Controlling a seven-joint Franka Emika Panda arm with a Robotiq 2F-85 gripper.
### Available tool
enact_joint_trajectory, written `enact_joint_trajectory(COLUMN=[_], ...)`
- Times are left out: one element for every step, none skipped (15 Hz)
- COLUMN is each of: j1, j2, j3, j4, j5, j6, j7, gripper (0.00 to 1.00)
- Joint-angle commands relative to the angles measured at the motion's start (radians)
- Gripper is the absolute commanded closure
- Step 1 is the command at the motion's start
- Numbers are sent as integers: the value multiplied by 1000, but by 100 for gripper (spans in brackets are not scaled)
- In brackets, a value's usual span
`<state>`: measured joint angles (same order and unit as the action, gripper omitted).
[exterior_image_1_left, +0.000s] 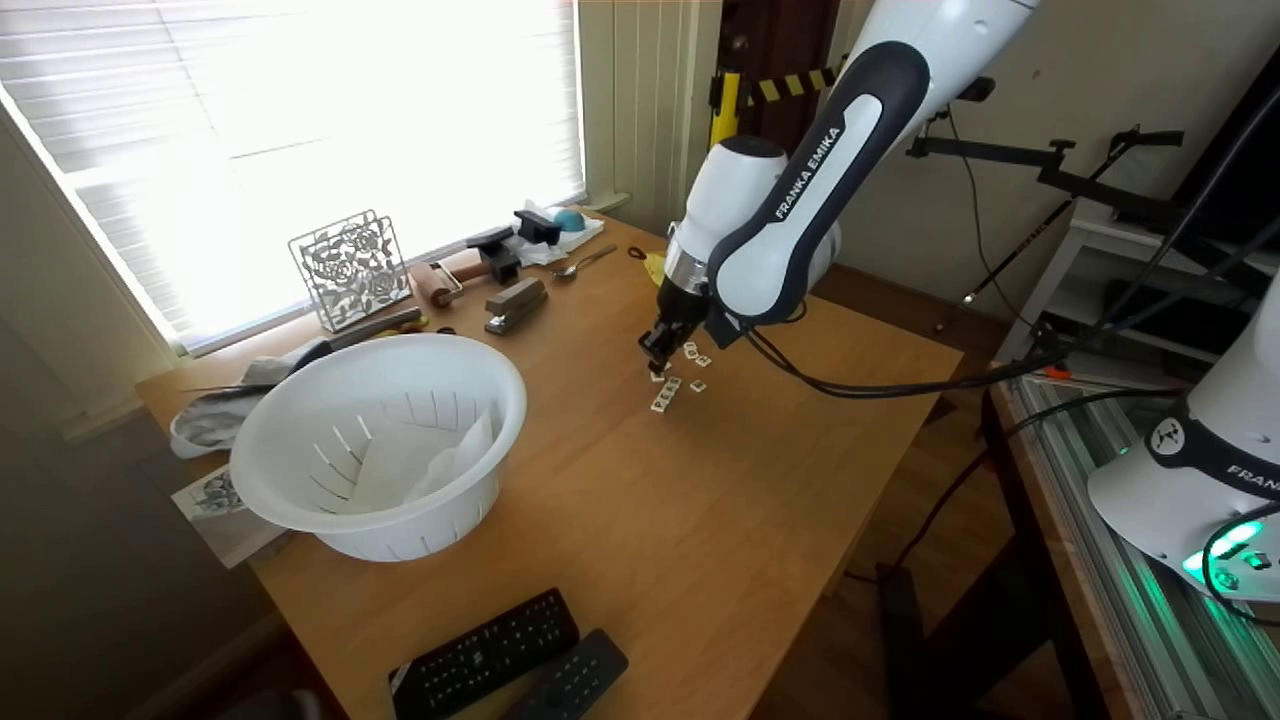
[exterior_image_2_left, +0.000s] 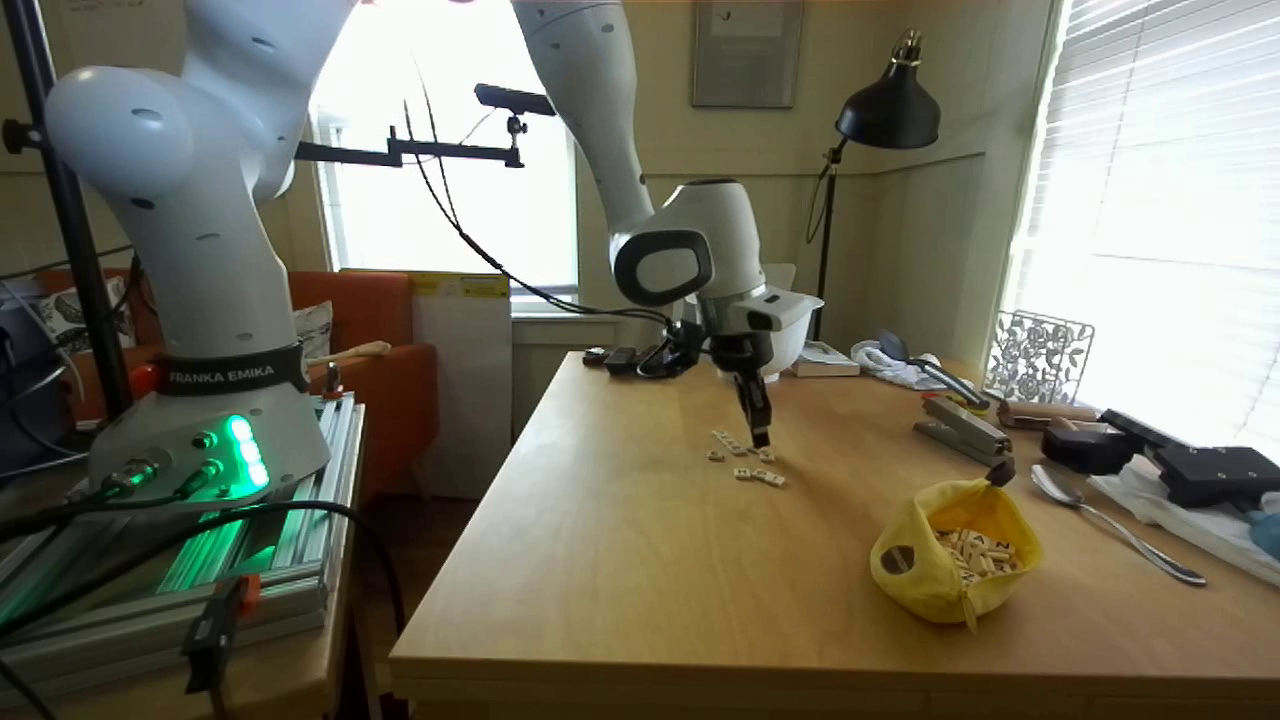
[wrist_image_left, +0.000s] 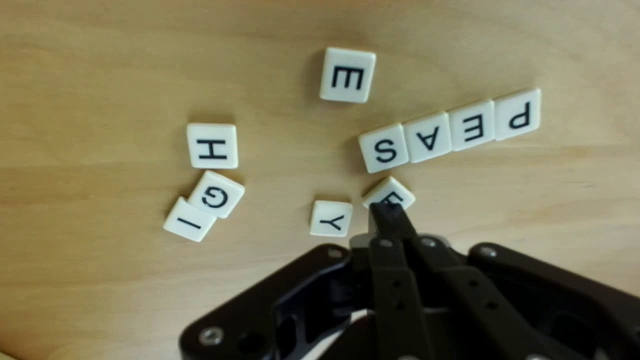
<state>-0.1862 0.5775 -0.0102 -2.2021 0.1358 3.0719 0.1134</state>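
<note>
My black gripper (wrist_image_left: 392, 209) points down with its fingers shut together, just above the wooden table. Its tips cover part of a white letter tile (wrist_image_left: 388, 187) in the wrist view; the letter is partly hidden, and I cannot tell whether they touch. A Y tile (wrist_image_left: 331, 218) lies beside the tips. A touching row of tiles holds S (wrist_image_left: 384, 148), A (wrist_image_left: 427, 137), E (wrist_image_left: 472, 125) and P (wrist_image_left: 517, 114). A separate E tile (wrist_image_left: 347, 75) lies apart. H (wrist_image_left: 212, 145), G (wrist_image_left: 216, 194) and I (wrist_image_left: 189, 220) are grouped at left. The gripper shows in both exterior views (exterior_image_1_left: 654, 362) (exterior_image_2_left: 761, 440).
A yellow pouch (exterior_image_2_left: 915, 590) holding many tiles stands open on the table (exterior_image_1_left: 700, 490). A white slotted basket (exterior_image_1_left: 410, 535), a stapler (exterior_image_1_left: 516, 305), a spoon (exterior_image_2_left: 1130, 535), a metal floral holder (exterior_image_1_left: 350, 270) and black remotes (exterior_image_1_left: 485, 655) also lie about. A cable hangs from the arm.
</note>
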Motion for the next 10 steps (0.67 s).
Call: enact_joint_trajectory(j1=[-34, -35, -34, -32, -32, -22, -15, -14, -8, -3], j2=[33, 34, 37, 39, 40, 42, 43, 44, 46, 47], j3=[37, 39, 39, 36, 36, 23, 13, 7, -5, -19], j4=[33, 34, 37, 38, 39, 39, 39, 41, 42, 41], j5=[19, 19, 17, 15, 14, 8, 3, 3, 0, -5], j6=[18, 13, 12, 12, 9, 9, 9, -7, -8, -8], j7=[-23, -22, -23, -22, -23, -22, -22, -21, -19, -20], gripper=[100, 100, 100, 100, 100, 100, 100, 100, 100, 100])
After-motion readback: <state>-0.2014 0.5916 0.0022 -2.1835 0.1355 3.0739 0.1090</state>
